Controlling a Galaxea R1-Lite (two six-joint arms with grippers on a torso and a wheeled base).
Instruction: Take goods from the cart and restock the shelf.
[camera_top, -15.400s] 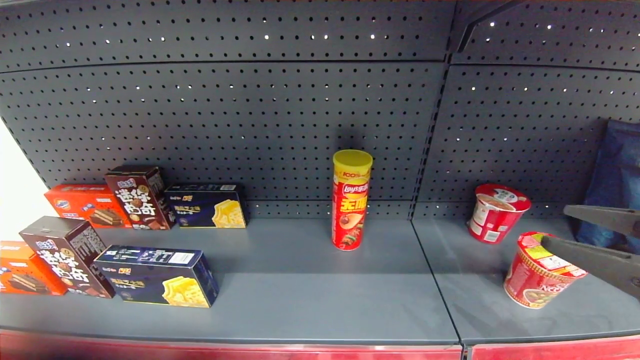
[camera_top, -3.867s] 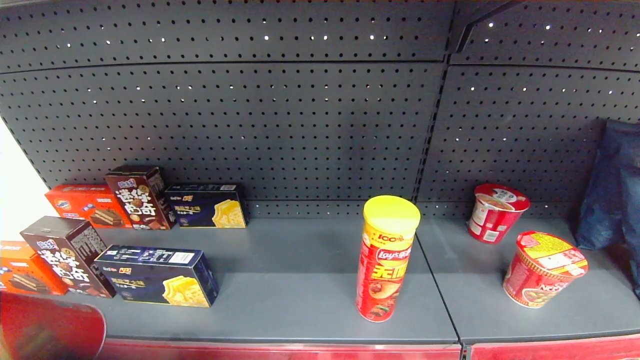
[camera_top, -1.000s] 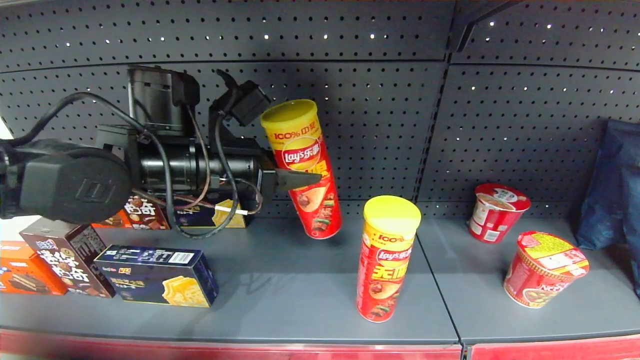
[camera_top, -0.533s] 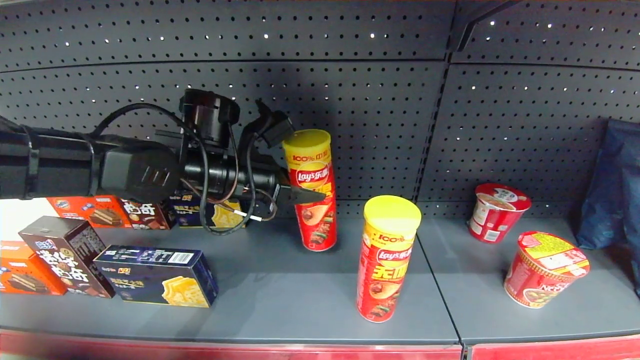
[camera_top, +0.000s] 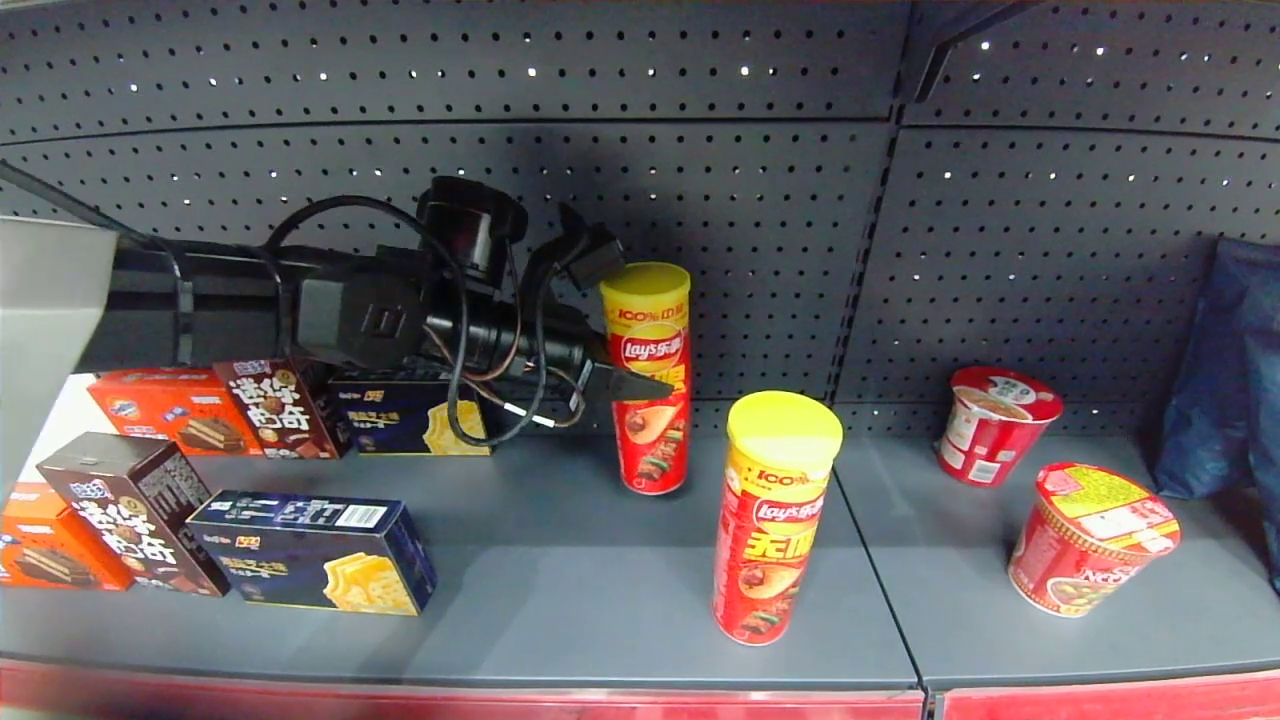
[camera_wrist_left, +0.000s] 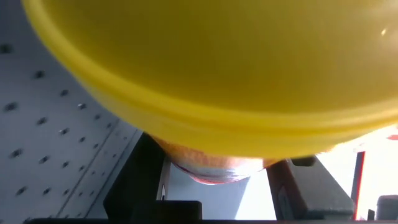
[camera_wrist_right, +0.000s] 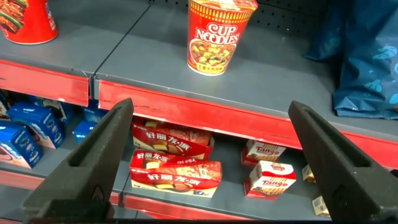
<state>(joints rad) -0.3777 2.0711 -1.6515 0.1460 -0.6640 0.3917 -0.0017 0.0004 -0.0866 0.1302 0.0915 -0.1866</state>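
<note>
- Hanging before the red front edge of the grey metal shelf (camera_wrist_right: 155, 46), the right gripper (camera_wrist_right: 214, 165) has its two dark fingers spread wide apart. A red paper noodle cup (camera_wrist_right: 222, 34) stands on the shelf beyond it, and red snack boxes (camera_wrist_right: 174, 171) lie on the tier below.
- Near the front edge, about midway along, a tall red chip can with a yellow lid (camera_top: 775, 520) stands upright, exactly where it stood four seconds ago.
- Toward the front left corner lie a dark blue cracker box (camera_top: 320, 550), a brown chocolate-pie box (camera_top: 135, 510) and an orange cake box (camera_top: 45, 550). None of them has shifted.
- Farther back, the left gripper (camera_top: 645, 385) is clenched on a second red chip can with a yellow lid (camera_top: 652, 320), gripping it at mid-height.
- A second ago this second can hung tilted and well above the shelf. It is now upright, lower and closer to the rear edge, behind and to the left of the first can.
- Its base is still above the shelf surface.
- The left arm reaches in from the left edge, above three more boxes (camera_top: 290, 405) along the rear edge.
- Near the rear right corner stand another red noodle cup (camera_top: 995, 425) and a dark blue bag (camera_top: 1215, 380), both unmoved.
- A dark perforated back panel (camera_top: 500, 150) closes the rear.
</note>
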